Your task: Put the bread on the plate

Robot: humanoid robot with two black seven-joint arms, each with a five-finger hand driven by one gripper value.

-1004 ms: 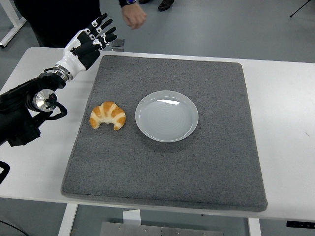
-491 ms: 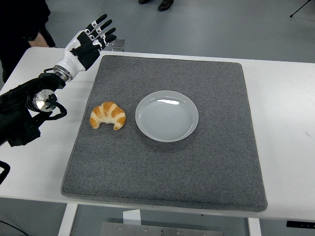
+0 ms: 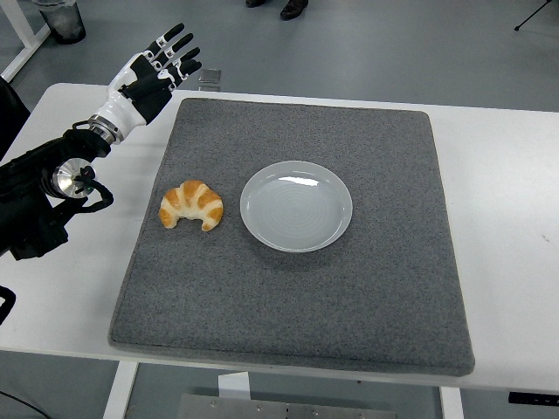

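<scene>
A golden croissant point(image 3: 191, 205) lies on the grey mat point(image 3: 297, 297), just left of an empty white plate point(image 3: 296, 206) near the mat's middle. My left hand point(image 3: 154, 68) is raised above the table's far left corner, well behind the croissant, with its fingers spread and holding nothing. The black left arm point(image 3: 44, 188) comes in from the left edge. My right arm is out of view.
The grey mat covers most of the white table point(image 3: 507, 218). A small dark object point(image 3: 210, 79) sits at the table's far edge beside the hand. A person's dark clothing point(image 3: 10, 109) shows at the left edge, shoes point(image 3: 294, 9) at the top.
The person at the top left has stepped away and their hand is gone from view. My left hand has moved slightly to the left, still spread.
</scene>
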